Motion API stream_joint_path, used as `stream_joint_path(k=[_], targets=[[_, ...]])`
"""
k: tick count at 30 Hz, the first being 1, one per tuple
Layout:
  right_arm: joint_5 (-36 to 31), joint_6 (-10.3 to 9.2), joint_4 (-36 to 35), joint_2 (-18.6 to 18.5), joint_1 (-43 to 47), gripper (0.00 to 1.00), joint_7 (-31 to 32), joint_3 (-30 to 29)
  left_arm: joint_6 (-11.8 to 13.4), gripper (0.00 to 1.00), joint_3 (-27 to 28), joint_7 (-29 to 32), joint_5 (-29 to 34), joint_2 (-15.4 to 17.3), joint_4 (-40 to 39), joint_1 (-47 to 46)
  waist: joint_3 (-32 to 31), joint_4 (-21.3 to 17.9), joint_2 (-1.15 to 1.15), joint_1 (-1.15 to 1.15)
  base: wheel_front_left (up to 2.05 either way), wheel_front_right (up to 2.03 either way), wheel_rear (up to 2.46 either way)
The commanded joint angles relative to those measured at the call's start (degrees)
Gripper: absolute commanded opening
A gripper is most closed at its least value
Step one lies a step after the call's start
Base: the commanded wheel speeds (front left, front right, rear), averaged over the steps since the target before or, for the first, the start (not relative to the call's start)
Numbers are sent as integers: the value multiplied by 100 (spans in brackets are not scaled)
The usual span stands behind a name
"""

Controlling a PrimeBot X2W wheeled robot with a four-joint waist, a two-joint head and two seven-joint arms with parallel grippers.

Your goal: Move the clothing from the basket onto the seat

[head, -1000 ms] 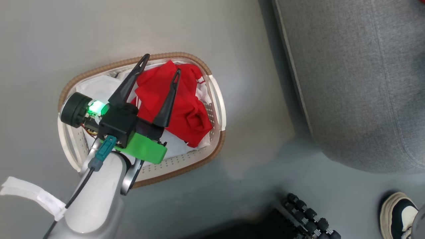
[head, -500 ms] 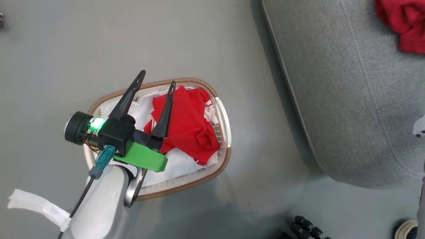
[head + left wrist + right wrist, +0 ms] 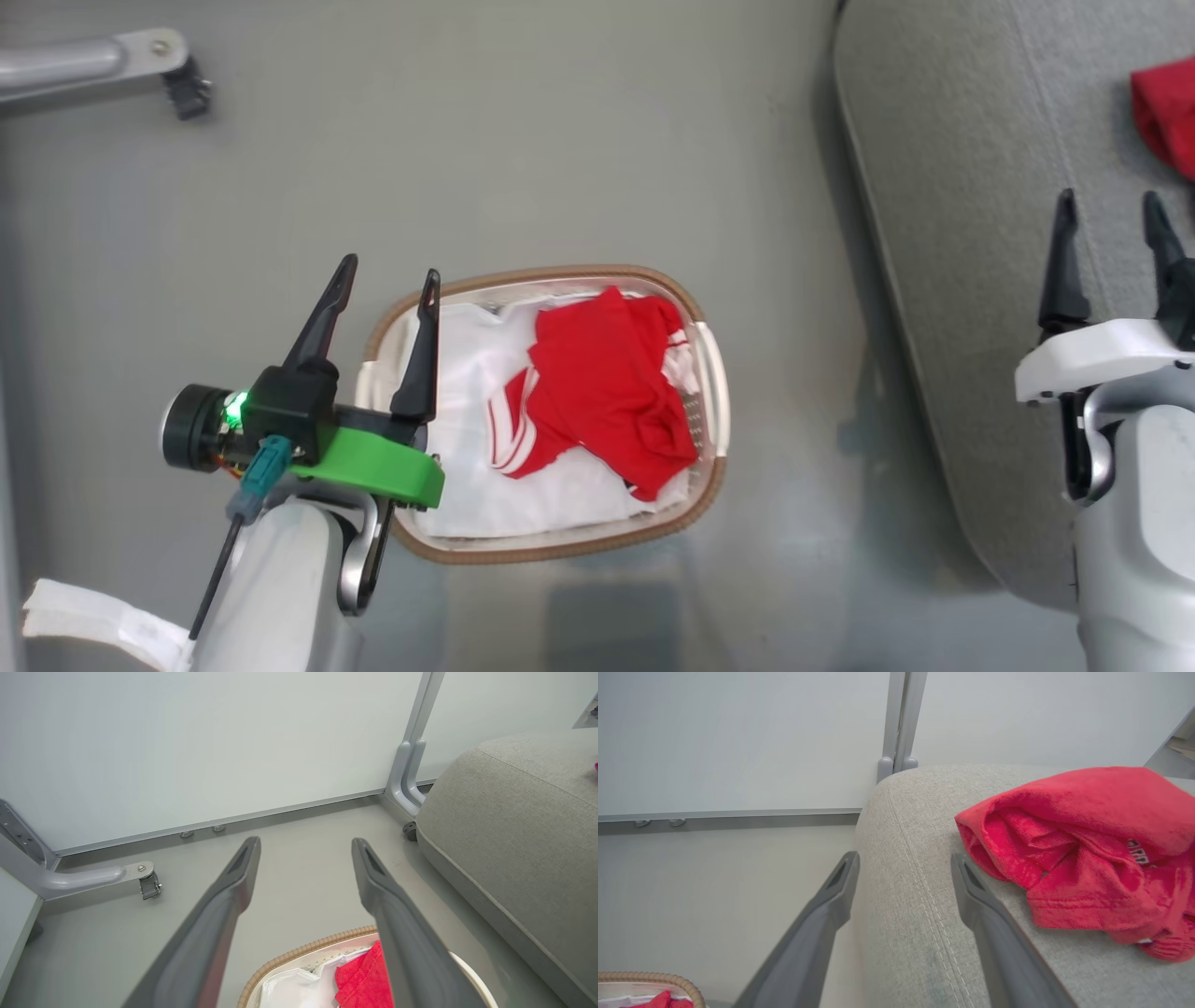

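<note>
The basket (image 3: 560, 273) stands on the floor with red clothing (image 3: 607, 392) heaped in its right half over a white liner (image 3: 467, 373). My left gripper (image 3: 389, 269) is open and empty, above the basket's left end and the floor beside it. The left wrist view shows that gripper (image 3: 306, 841) above the rim (image 3: 303, 952) and a bit of red clothing (image 3: 359, 975). My right gripper (image 3: 1108, 198) is open and empty over the grey seat (image 3: 952, 280). Another red garment (image 3: 1078, 835) lies bunched on the seat (image 3: 915, 882), just right of the right gripper (image 3: 905, 856).
A grey metal leg with a caster (image 3: 112, 56) reaches in at the upper left, and it appears again (image 3: 93, 877) against a pale wall panel. An upright post (image 3: 411, 765) stands by the seat's corner. Bare grey floor separates basket and seat.
The camera has shifted. Relative to the basket, my left gripper has gone from over the red clothing to the basket's left end. My right gripper has come into view over the seat.
</note>
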Motion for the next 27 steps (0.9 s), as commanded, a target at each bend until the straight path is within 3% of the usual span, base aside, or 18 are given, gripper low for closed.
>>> stream_joint_path(k=[1,11,27], targets=[[46,-8,-32,4,91,100,-11,64,25,100,80,2,37,-23,21,97,-396,448,0,0,0,0,0],[268,-8,-175,71,213,100,-11,877,109,100,724,2,153,-112,127,385,-856,810,0,0,0,0,0],[732,-8,-324,81,1303,100,-11,1376,124,100,931,2,-3,-159,115,1276,-1692,744,0,0,0,0,0]])
